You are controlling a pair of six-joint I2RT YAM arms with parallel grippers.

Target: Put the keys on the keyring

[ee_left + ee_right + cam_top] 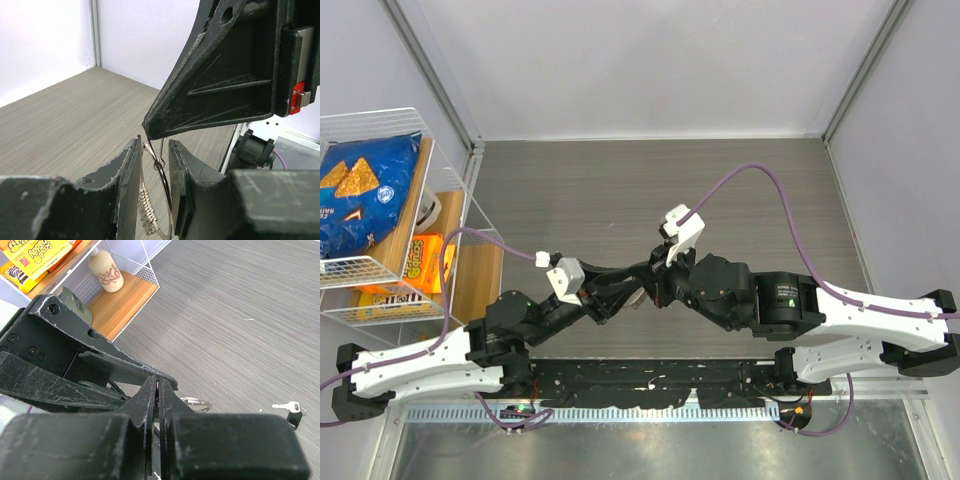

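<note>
My left gripper (154,146) is closing on the keyring (165,182), a thin silver wire ring with a small coil on it, on edge between the two black fingers. My right gripper (158,384) is shut on the ring's top. The two grippers meet tip to tip above the table's middle, left (632,294) and right (658,288). The keyring (196,402) peeks out beside the right fingers. A silvery key with a black head (290,408) lies on the table to the right. Other keys are hidden.
A white wire rack (380,215) stands at the far left, holding a blue chips bag (360,195), orange snack boxes (420,262) and a small bottle (106,271). Grey walls close the table (620,190) at the back and sides.
</note>
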